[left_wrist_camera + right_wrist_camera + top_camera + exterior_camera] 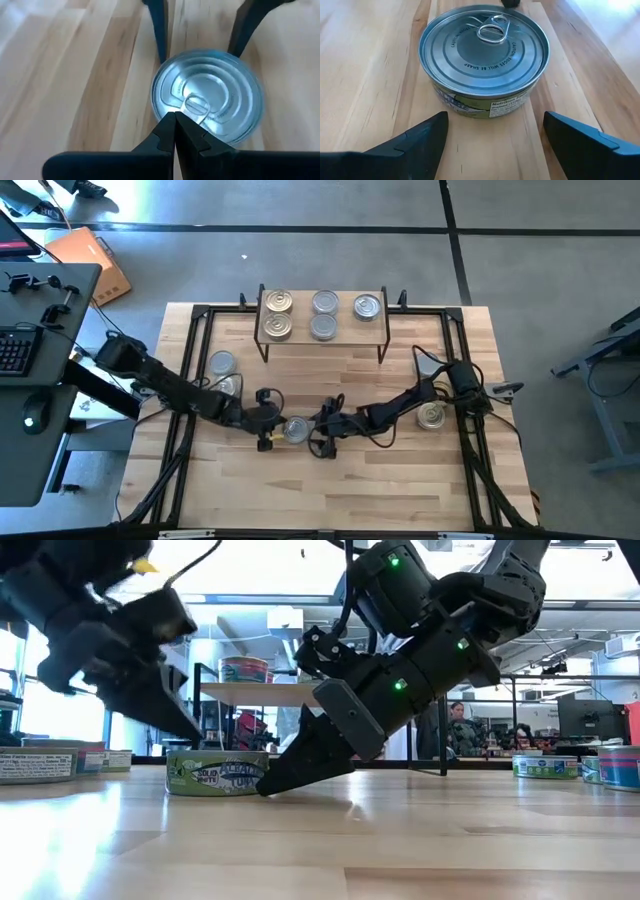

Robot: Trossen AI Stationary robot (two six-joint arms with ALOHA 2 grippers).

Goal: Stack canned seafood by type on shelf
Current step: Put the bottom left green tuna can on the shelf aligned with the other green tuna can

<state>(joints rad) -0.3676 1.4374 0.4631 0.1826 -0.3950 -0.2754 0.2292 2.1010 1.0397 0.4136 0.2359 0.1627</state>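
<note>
Target tin: a short round silver-lidded metal can with a green and blue paper label (297, 429) lies flat on the light butcher-block tabletop (400, 490), near the table's middle, directly between the two grippers.
Right gripper: the right gripper (492, 137) sits low at the table just right of the tin, fingers spread wide, but the gap is narrower than the can. The tin stands just ahead of the fingertips (427, 127), not yet between them; nothing is gripped.
Left gripper: the left gripper (175, 122) is on the tin's left side, fingers pressed together and empty, its tip just over the near edge of the lid. In the low view it hangs above the can's left part; contact cannot be told.
Tin look: lid plain silver with concentric rings and a pull tab (492, 31); raised lettering around the centre panel. Side label reads partly as tuna wording (218, 774). Upright, lid up.
Shelf: the small light-wood rack on thin black legs (323, 340) stands at the far edge of the table, well apart from both grippers.
Shelf load: five tins on top; two gold-toned at the left (277, 315), two silvery in the middle (324, 315), one silvery at the right (367, 306).
Loose tins: two at the left of the table (222, 364), two at the right by the right arm (432, 416).
</note>
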